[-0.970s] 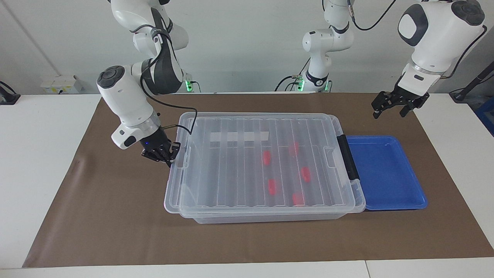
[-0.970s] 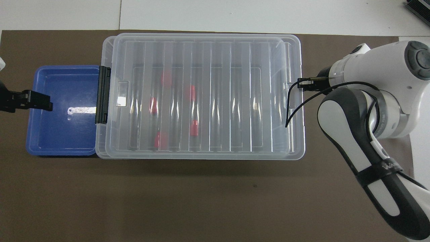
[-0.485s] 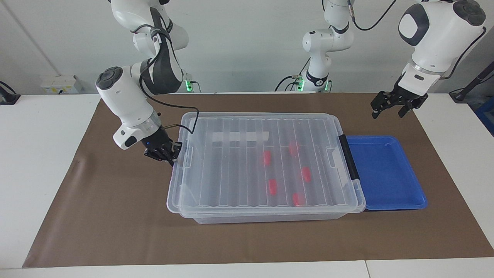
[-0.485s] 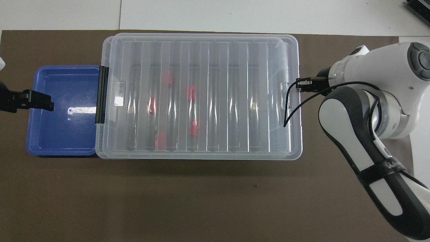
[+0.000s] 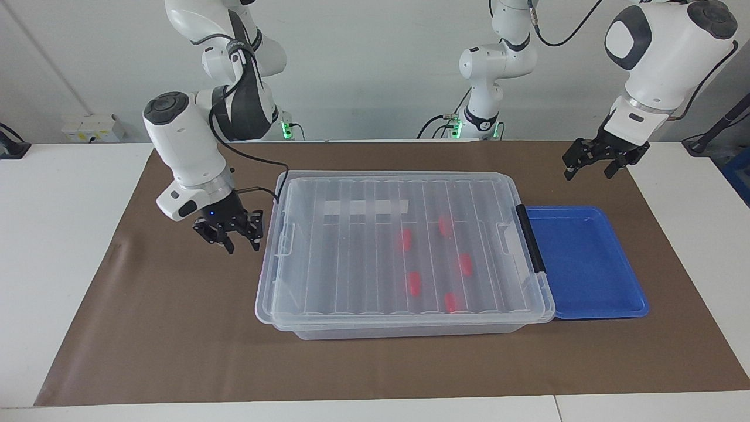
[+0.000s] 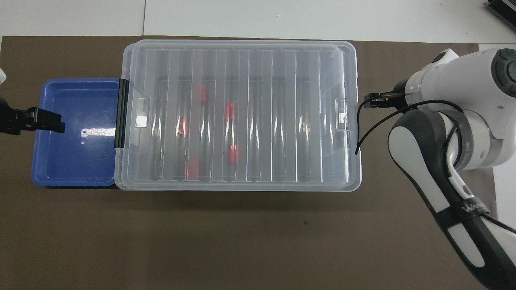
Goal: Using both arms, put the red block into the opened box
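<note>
The see-through box (image 5: 410, 331) stands mid-table with its ribbed lid (image 5: 351, 252) lying flat on it. Several red blocks (image 5: 404, 239) lie inside under the lid (image 6: 282, 121), toward the left arm's end; five red blocks show through the ribs. My right gripper (image 5: 242, 246) hangs open just off the box's end toward the right arm, with nothing between its fingers and clear of the lid. My left gripper (image 5: 589, 170) is open, up in the air; the overhead view shows the left gripper (image 6: 40, 121) over the blue tray's outer edge.
An empty blue tray (image 5: 586, 264) lies against the box's end with the black handle (image 5: 530, 240). A brown mat (image 5: 176, 328) covers the table under everything. A cable loops from my right wrist near the middle of the lid's end.
My right gripper opened, let go of the lid's end and drew back from the box. The lid settled flat and square on the box. The left arm stayed put.
</note>
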Tool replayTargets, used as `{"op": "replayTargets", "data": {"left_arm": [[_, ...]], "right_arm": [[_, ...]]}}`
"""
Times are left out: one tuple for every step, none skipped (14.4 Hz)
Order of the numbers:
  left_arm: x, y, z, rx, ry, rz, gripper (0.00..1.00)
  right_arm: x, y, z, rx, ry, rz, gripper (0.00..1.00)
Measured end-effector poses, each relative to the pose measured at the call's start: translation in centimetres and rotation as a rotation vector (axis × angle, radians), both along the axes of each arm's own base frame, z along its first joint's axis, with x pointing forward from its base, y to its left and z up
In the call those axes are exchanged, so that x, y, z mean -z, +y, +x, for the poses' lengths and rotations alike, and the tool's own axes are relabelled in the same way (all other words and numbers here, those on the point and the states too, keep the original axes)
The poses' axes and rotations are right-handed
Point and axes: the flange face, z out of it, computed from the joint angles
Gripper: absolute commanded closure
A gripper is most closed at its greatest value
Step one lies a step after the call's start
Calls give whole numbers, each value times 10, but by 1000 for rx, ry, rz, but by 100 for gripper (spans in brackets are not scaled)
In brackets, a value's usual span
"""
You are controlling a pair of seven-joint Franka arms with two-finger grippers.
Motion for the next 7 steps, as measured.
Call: {"op": "replayTargets", "data": {"left_arm": [[0, 0, 0, 0, 0, 0, 0], [0, 0, 0, 0, 0, 0, 0], [0, 0, 0, 0, 0, 0, 0], [0, 0, 0, 0, 0, 0, 0], [0, 0, 0, 0, 0, 0, 0], [0, -1, 0, 1, 0, 0, 0], [0, -1, 0, 1, 0, 0, 0]], "right_arm": [[-11, -9, -4, 14, 9, -20, 0], [-24, -20, -9, 36, 24, -30, 0], [-39, -30, -15, 53, 45, -38, 0], [-56, -40, -23, 68, 67, -47, 0], [-75, -48, -31, 82, 87, -57, 0], [-94, -56, -41, 97, 112, -59, 0], [-113, -63, -53, 111, 139, -59, 0]]}}
